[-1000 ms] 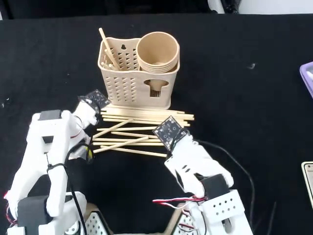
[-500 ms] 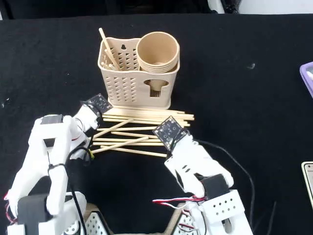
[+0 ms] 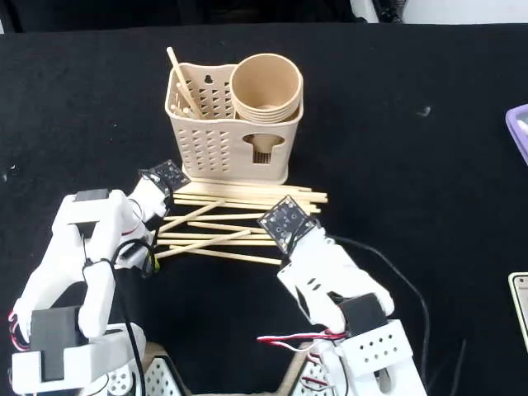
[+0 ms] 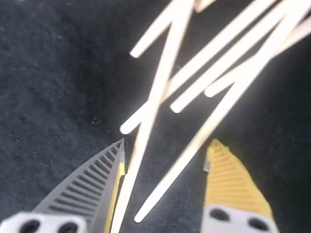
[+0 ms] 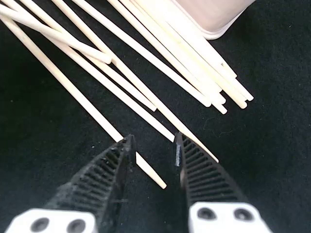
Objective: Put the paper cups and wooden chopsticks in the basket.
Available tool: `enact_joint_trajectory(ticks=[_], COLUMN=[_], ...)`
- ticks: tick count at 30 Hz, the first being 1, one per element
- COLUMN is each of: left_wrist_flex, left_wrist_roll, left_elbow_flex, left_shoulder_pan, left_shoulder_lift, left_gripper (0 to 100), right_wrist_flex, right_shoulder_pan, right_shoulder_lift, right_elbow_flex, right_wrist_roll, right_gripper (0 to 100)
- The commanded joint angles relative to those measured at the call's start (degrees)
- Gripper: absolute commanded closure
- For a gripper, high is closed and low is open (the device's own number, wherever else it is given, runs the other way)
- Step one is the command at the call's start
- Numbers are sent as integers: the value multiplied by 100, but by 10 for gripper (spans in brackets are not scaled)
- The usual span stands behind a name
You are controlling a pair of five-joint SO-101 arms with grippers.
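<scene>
Reporting progress: I am judging the task as partly done. The cup half looks finished, and the chopstick half is barely started.
Paper cups: I am seeing the paper cups (image 3: 266,89) sitting nested as one stack in the basket (image 3: 216,144), in the compartment on the right of the high view.
Stowed chopsticks: I am seeing several stowed chopsticks (image 3: 183,81) leaning tilted in the other compartment, one of them sticking up above the rim.
Loose chopsticks: I am counting the loose chopsticks (image 3: 239,219) as the work left. They are lying on the table just in front of the basket, some in a tidy row along its base and others crossing.
Left gripper: I am reading the left gripper (image 4: 165,160) as spread wide and gripping nothing. It is straddling the ends of two sticks (one is running close beside the grey jaw; I cannot confirm contact).
Right gripper: I am reading the right gripper (image 5: 151,148) as parted by a narrow gap and holding nothing, hanging over stick ends at the pile's opposite side.
Surface: I am working over a black cloth table (image 3: 429,231).
Room: I am noting a purple item (image 3: 520,132) at the table's edge, well apart from the basket.
</scene>
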Motion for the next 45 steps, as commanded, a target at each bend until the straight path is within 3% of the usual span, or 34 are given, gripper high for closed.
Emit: enact_joint_trajectory(ticks=[1,8,15,23,31,37,41,45], left_wrist_flex=[53,202,721,1512,2734,2084,1266,1064], left_wrist_roll=[-26,-26,-35,-35,-484,-466,-167,-35], left_elbow_flex=[-251,-233,-312,-497,-426,347,629,576], left_shoulder_pan=[-48,-48,40,84,347,804,708,699], left_shoulder_lift=[26,-35,0,-308,-1864,-2048,-1776,-1407], left_gripper=[765,772,973,970,970,952,843,774], right_wrist_flex=[-123,-123,-123,-123,-123,-123,-114,-114], right_shoulder_pan=[79,79,79,79,79,79,88,88], right_shoulder_lift=[-84,-84,-84,-84,-84,-84,-84,-84], right_elbow_flex=[-13,-13,-13,-13,-13,-13,-13,-13], right_wrist_roll=[-9,-9,-9,-9,-9,-9,-9,-9], right_gripper=[858,858,858,858,858,858,858,858])
